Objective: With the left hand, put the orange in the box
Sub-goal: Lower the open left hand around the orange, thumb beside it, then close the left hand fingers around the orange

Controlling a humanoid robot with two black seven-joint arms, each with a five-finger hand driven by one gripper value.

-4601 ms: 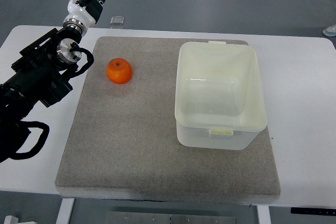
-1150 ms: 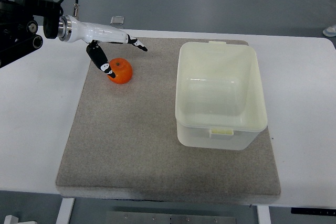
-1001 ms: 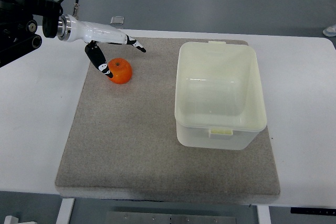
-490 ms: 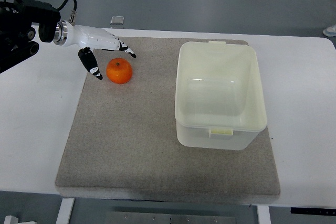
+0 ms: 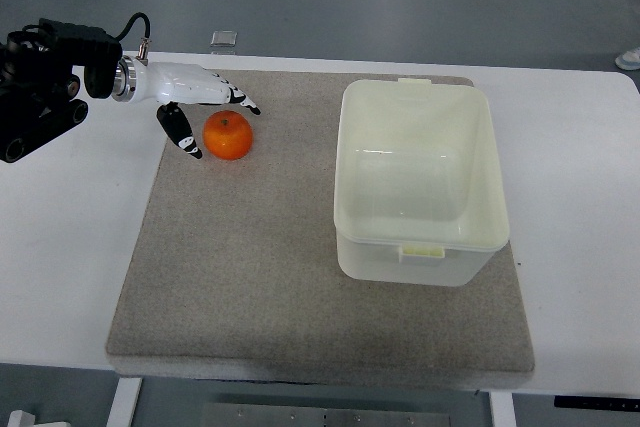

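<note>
Orange (image 5: 228, 135) between open left hand's (image 5: 196, 97) fingers (image 5: 181, 129)

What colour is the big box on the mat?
The box is pale creamy white and see-through-ish, shown in the top view.

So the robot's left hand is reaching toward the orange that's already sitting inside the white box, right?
Not quite. In the top view the orange sits on the grey mat, left of the white box, which is empty. The left hand is indeed reaching toward it, fingers spread.
</note>
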